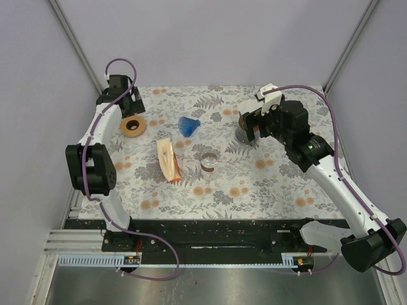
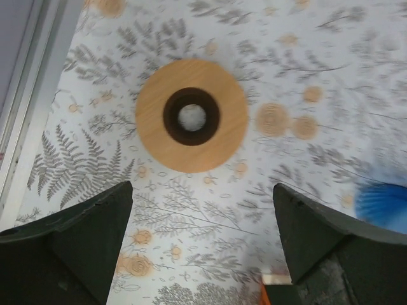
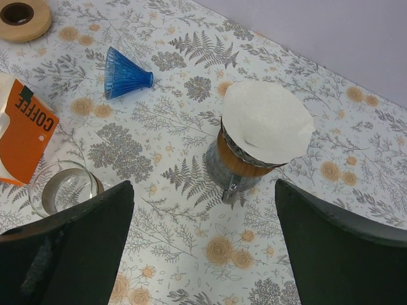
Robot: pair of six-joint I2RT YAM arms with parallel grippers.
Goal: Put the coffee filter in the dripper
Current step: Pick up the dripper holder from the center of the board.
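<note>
The right wrist and top external views showed the filter (image 3: 267,121), mouth up, axis roughly upright, in the dripper (image 3: 236,166) ahead; right tool (image 3: 202,190) and left tool (image 2: 202,187) gaped empty.

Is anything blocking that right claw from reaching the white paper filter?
Nothing visible does. The right gripper hangs open above the white paper filter, which sits on a brown-banded holder, with only air between them. The blue cone, glass and coffee bag lie off to one side.
</note>
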